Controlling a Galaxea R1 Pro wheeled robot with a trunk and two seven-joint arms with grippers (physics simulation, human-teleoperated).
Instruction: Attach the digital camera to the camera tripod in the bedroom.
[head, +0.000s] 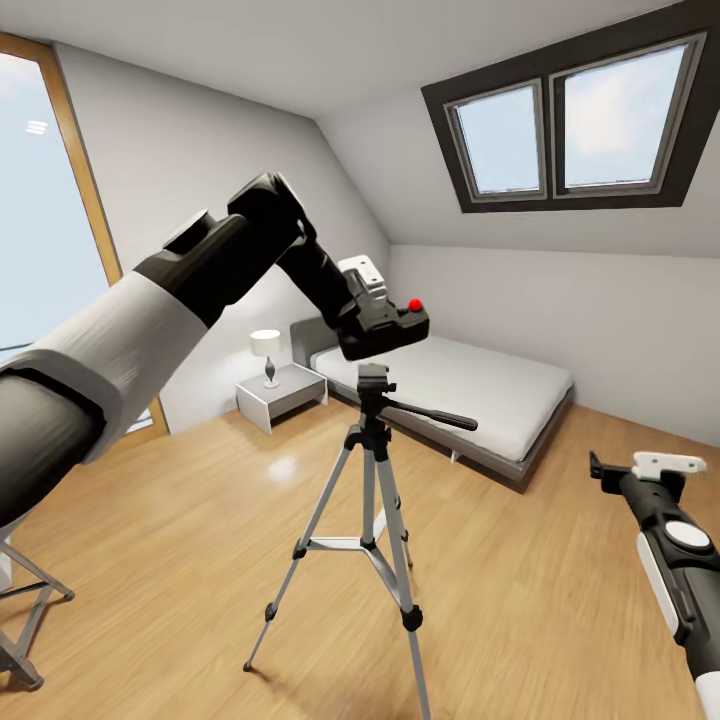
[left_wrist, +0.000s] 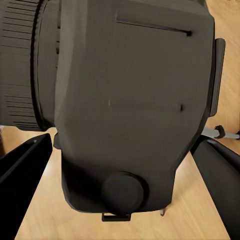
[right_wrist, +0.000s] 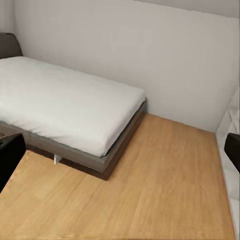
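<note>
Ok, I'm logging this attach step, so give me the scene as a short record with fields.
room: bedroom, wood floor, bed, nightstand with lamp
digital camera: held in the left gripper, just above the tripod head, gap visible
camera tripod: standing upright on the floor, legs spread
left gripper: shut on the camera
right gripper: low at the right, holding nothing, fingers apart
step status: camera not yet seated on the tripod

The camera tripod (head: 368, 500) stands at frame centre on the floor (head: 200, 560), the digital camera (head: 385, 325) just above its head. Behind lies the bed (head: 470, 385), the nightstand (head: 282, 393) to its left, skylights (head: 575, 120) at upper right.
</note>
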